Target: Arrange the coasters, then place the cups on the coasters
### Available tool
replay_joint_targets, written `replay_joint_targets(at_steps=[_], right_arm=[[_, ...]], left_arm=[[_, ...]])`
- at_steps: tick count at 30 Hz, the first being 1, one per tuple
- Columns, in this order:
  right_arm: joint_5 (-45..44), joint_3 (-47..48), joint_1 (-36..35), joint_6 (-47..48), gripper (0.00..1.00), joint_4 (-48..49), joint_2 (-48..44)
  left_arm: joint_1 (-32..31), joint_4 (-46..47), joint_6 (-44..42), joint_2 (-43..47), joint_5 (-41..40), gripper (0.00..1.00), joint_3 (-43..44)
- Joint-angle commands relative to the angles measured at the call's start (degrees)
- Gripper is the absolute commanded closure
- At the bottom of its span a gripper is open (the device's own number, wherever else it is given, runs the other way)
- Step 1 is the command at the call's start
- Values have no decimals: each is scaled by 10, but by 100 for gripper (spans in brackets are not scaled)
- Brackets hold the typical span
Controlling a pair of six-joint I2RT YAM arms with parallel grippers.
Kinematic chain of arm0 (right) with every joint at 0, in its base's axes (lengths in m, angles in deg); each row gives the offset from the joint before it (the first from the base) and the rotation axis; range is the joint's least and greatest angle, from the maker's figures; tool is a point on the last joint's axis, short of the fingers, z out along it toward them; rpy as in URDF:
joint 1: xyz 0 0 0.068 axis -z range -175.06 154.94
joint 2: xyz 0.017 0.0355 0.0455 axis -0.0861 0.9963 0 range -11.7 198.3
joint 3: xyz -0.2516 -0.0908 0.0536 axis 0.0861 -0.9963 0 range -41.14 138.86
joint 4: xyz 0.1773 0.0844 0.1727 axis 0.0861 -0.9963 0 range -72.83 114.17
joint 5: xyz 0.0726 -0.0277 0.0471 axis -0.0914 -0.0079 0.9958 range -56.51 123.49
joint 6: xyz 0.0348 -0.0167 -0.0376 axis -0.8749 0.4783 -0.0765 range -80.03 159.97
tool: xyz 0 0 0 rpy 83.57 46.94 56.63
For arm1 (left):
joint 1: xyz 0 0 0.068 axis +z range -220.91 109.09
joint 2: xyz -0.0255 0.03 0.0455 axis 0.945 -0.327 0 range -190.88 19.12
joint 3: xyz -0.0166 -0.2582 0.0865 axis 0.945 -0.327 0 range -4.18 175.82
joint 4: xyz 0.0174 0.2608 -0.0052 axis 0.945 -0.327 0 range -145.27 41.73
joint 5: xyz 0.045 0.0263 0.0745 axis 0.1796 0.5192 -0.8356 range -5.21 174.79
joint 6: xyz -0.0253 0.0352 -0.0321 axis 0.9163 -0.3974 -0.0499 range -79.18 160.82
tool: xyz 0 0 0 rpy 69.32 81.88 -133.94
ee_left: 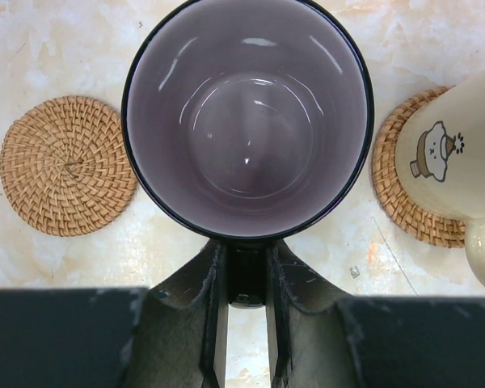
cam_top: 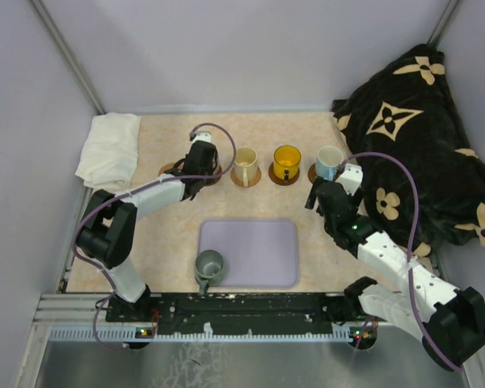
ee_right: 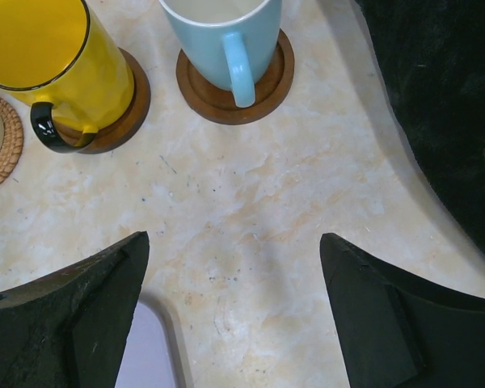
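**Purple cup gripped by its handle; one cup not yet on a coaster**

Farthest left of the cream cup (ee_left: 449, 153), a woven coaster (ee_left: 69, 166) lies bare. The purple cup (ee_left: 246, 121) is held between the two, just left of the cream cup. What lies under it is hidden, so a set-down off the coaster's centre is judged possible. Only the thin handle is gripped, so the cup could swing or tip if released while tilted. Little gap is left to the cream cup, and a knock could shift it. The grey-green cup (cam_top: 209, 267), well nearer the arm bases than the cream cup, is not on a coaster.

The left claw (ee_left: 246, 271) is clamped tight on the purple cup's handle. The right claw (ee_right: 234, 323) is found right of the cream cup, beyond the yellow cup (ee_right: 48, 56) and just in front of the light blue cup (ee_right: 226, 40). It is spread wide over bare desk (ee_right: 250, 202), with nothing held or touched.
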Motion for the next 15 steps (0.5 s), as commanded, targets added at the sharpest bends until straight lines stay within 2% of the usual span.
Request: replay_joint_targets(at_steps=[1,15], right_arm=[[-5,13,3,-3,13,21,-1],[-5,6,3,-5,13,22,-2]], left_arm=[[4,24,12,1,-12,100,30],[8,-3,30,-1,-20,100,33]])
